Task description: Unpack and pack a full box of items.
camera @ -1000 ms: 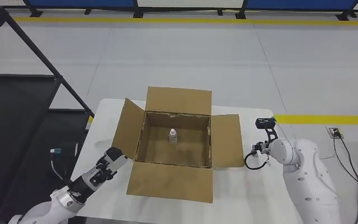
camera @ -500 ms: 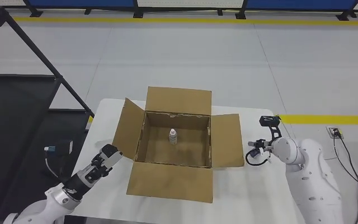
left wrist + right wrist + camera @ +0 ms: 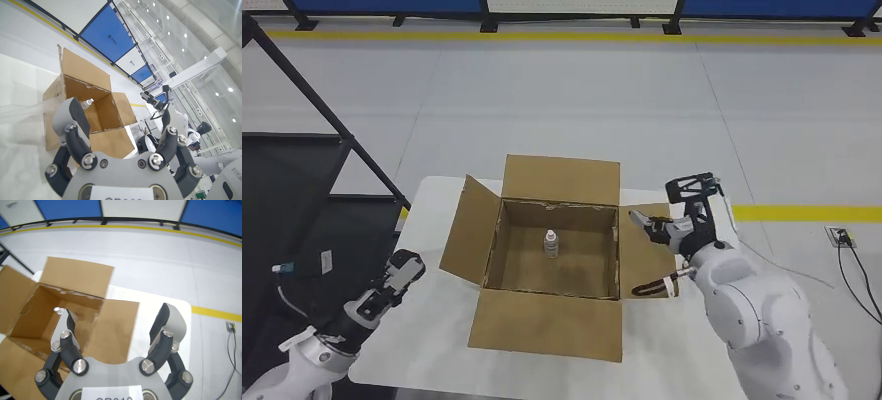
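Note:
An open cardboard box (image 3: 552, 300) stands in the middle of the white table (image 3: 682, 340), all flaps folded outward. One small clear bottle with a white cap (image 3: 551, 242) stands upright on its floor near the far wall, also seen as the bottle (image 3: 87, 103) and the bottle (image 3: 57, 310). My right gripper (image 3: 650, 228) hovers open over the box's right flap (image 3: 113, 328), and the right gripper (image 3: 115, 321) holds nothing. My left gripper (image 3: 405, 266) is open and empty beside the table's left edge, off the box's left flap; the left gripper (image 3: 121, 115) faces the box (image 3: 85, 87).
A black panel on a slanted black frame (image 3: 302, 190) stands just left of the table. Bare table surface lies on both sides of the box. A cable and floor socket (image 3: 840, 238) lie on the floor to the right.
My right gripper swung in from the table's right side to above the box's right flap. My left arm drew back leftward, away from the left flap.

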You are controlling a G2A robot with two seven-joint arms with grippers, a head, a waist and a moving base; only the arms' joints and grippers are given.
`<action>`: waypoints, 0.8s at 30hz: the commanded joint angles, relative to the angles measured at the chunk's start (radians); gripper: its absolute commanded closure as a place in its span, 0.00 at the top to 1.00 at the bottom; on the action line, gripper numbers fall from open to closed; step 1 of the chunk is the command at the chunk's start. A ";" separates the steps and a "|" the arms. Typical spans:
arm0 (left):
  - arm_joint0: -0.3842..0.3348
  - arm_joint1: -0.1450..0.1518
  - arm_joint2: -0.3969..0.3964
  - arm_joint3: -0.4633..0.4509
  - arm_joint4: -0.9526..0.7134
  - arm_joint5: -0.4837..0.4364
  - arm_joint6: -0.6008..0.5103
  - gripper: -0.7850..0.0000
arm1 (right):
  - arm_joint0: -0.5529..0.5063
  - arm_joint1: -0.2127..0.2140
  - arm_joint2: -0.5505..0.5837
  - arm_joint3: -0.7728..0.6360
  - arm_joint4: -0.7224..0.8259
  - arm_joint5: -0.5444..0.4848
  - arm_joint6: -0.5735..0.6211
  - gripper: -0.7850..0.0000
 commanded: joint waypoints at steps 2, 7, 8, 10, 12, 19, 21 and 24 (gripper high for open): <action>0.016 0.001 -0.033 0.021 -0.025 -0.006 0.014 1.00 | 0.175 -0.031 -0.178 0.178 0.056 -0.066 0.053 1.00; 0.044 0.001 -0.078 0.042 -0.060 -0.019 0.037 1.00 | 0.408 -0.110 -0.427 0.519 0.181 -0.117 0.138 1.00; 0.049 0.001 -0.085 0.044 -0.066 -0.020 0.040 1.00 | 0.446 -0.128 -0.463 0.577 0.206 -0.122 0.148 1.00; 0.058 0.001 -0.097 0.048 -0.076 -0.018 0.042 1.00 | 0.498 -0.162 -0.524 0.675 0.272 -0.155 0.142 1.00; 0.060 0.002 -0.100 0.049 -0.080 -0.017 0.042 1.00 | 0.538 -0.192 -0.573 0.761 0.302 -0.168 0.125 1.00; 0.060 0.002 -0.100 0.049 -0.080 -0.017 0.042 1.00 | 0.615 -0.288 -0.680 1.010 0.371 -0.176 0.013 1.00; 0.060 0.002 -0.100 0.049 -0.080 -0.017 0.042 1.00 | 0.635 -0.313 -0.701 1.081 0.364 -0.154 -0.016 1.00; 0.060 0.002 -0.100 0.049 -0.080 -0.017 0.042 1.00 | 0.664 -0.346 -0.715 1.175 0.385 -0.166 -0.056 1.00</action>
